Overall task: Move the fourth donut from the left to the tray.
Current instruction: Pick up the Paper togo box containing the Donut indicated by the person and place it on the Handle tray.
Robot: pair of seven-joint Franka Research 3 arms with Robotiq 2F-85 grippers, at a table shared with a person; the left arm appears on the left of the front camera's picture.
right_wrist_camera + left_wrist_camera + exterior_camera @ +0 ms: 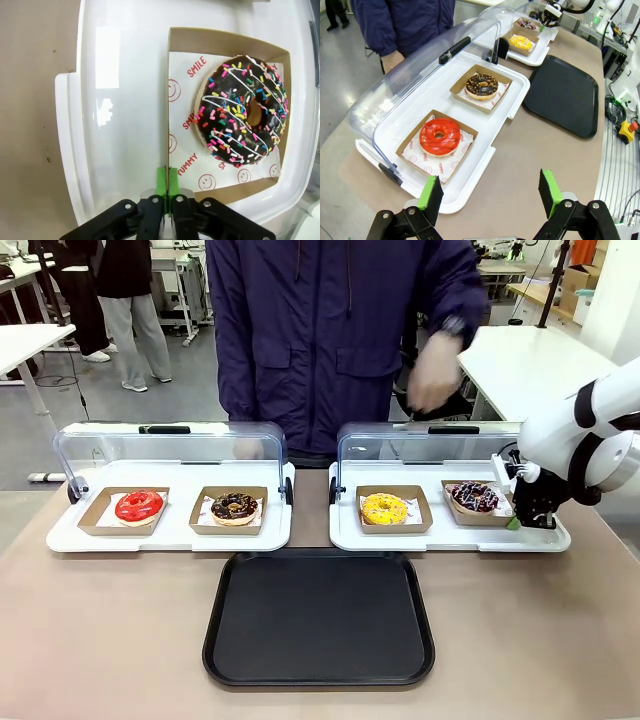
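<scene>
The right gripper [167, 187] has its green pads pinched together on the near wall of the small brown cardboard holder [172, 100], gripping its thin edge. In that holder, on printed white paper, lies the dark chocolate-glazed ring donut with white icing lines and coloured sprinkles [242, 111], just beyond the pads and not touched by them. The holder sits at the right end of the right-hand white tray with a raised clear dome lid [350, 530], beside a yellow-glazed donut [385, 508] in its own holder. The large flat black rectangular tray [318, 618] lies on the brown tabletop [110, 630] in front of both white trays, well apart from the held holder.

The left gripper [490, 192] hangs above the tabletop with its pads spread wide, holding nothing. Ahead of it, the left white tray [485, 165] carries a red-glazed donut [439, 136] and a chocolate donut with tan crumbs [481, 85]. A person in a dark blue jacket [330, 330] stands at the far side.
</scene>
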